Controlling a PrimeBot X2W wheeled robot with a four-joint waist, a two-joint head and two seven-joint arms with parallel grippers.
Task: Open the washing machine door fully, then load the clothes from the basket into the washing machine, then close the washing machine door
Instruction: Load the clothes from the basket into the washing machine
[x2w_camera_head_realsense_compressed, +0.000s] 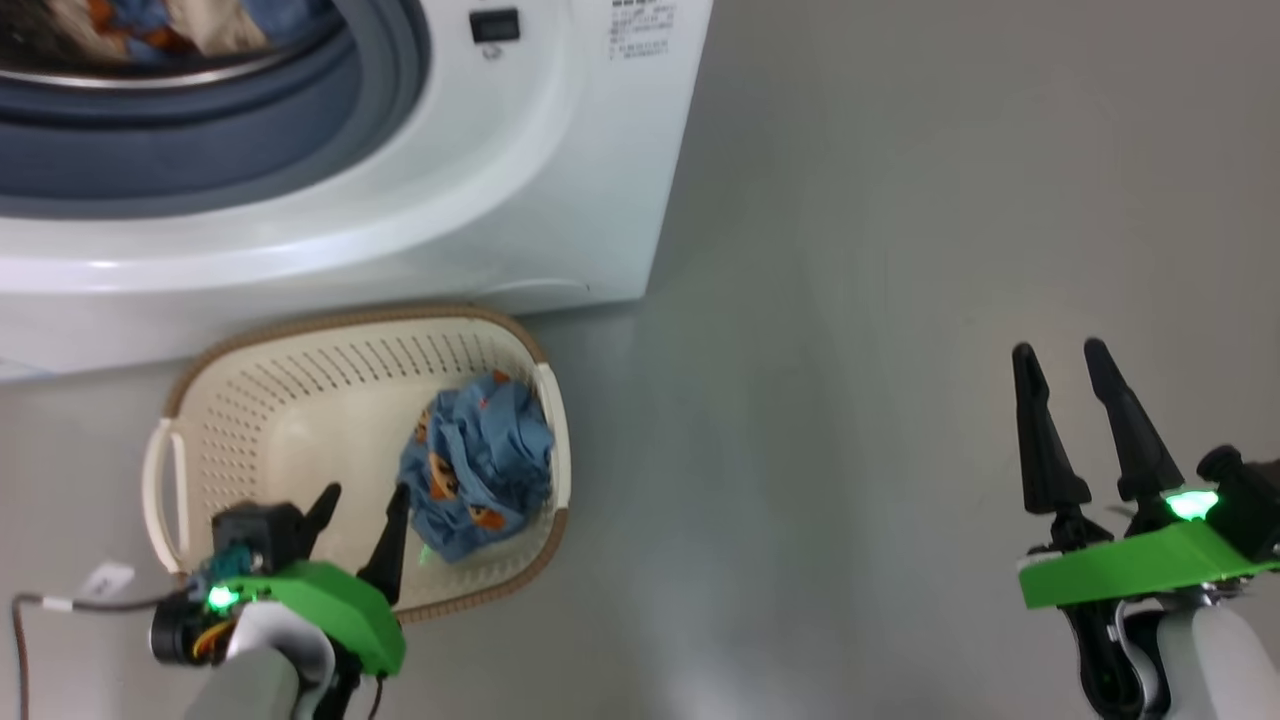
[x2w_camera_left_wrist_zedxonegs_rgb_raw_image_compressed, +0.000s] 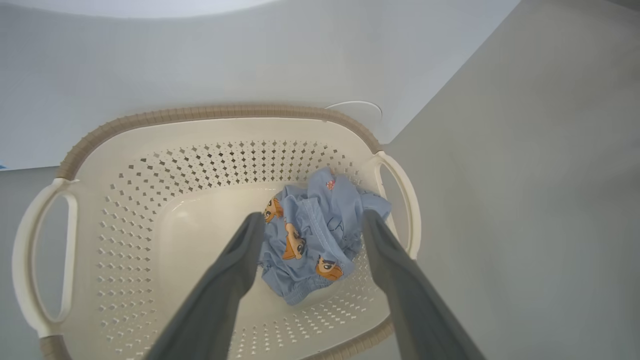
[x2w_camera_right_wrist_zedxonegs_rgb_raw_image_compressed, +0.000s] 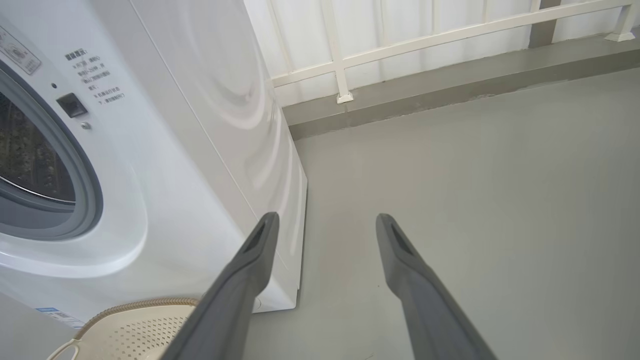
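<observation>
My left pincer is released. Its two dark fingers are spread wide with nothing gripped, and it hangs over the near end of the basket. In the left wrist view those fingers frame a crumpled blue garment with orange cartoon prints. I can't tell whether the tips touch the cloth. The garment lies bunched on the basket's perforated bottom, toward its right end and close to the handle on that side.

The basket stands on the grey floor just in front of the washing machine, its far brown rim close under the machine's white front. Above it the round opening is uncovered, showing the grey-blue seal. Inside the drum lie more clothes in blue, orange and cream.

My right pincer is well apart on the right, also released, with its fingers open over bare floor and holding nothing. In the right wrist view they point past the machine's front corner, with a white railing along the far edge of the floor.
</observation>
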